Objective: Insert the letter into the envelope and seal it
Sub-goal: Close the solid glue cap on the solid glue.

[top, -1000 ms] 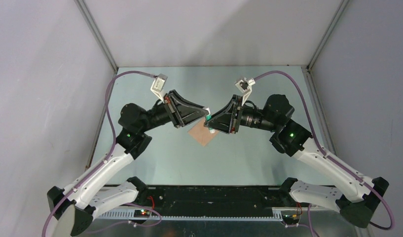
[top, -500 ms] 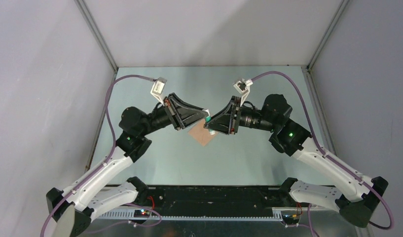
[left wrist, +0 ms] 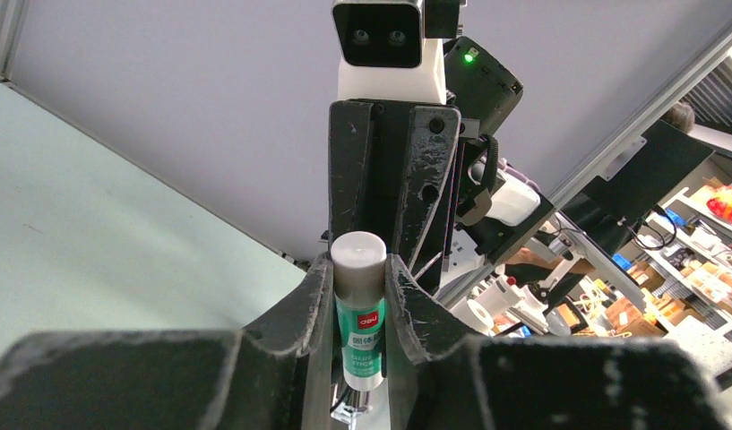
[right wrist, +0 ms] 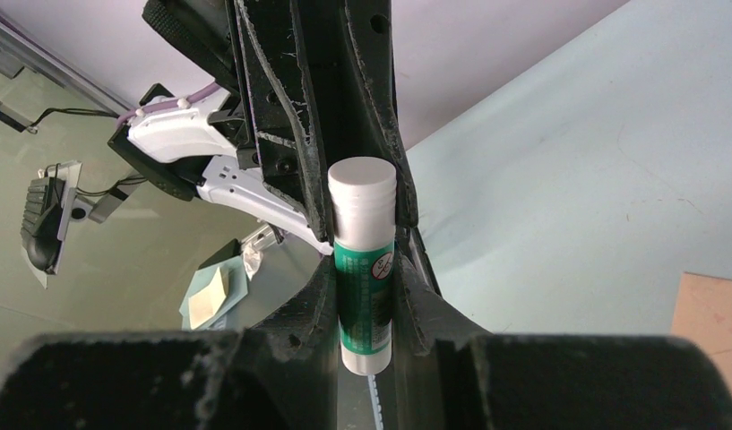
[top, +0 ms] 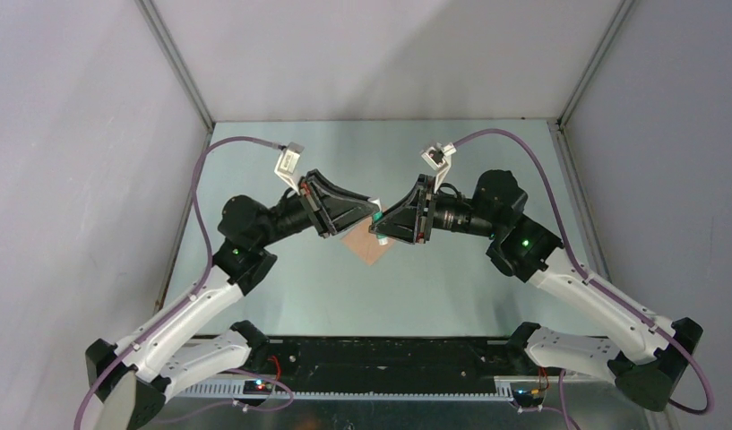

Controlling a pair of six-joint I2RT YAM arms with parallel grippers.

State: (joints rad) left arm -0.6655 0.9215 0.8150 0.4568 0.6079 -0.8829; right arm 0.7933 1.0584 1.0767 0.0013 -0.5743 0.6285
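We are clenching the left pincer (left wrist: 357, 287) and right pincer (right wrist: 366, 305) on one glue stick (right wrist: 362, 193) above what we judge is the envelope (top: 369, 249), lying flat on the worktop (top: 452, 287), and an uneven pull is risking a dropped stick.

1. Your left arm (top: 241, 235) reaches inward with its wrist near level, and the left gripper (left wrist: 357, 262) is clamped on the glue stick (left wrist: 359, 313).
2. Your right arm (top: 514, 233) mirrors it, with the right gripper (right wrist: 366, 269) clamped on the same stick.
3. The grippers meet tip to tip.
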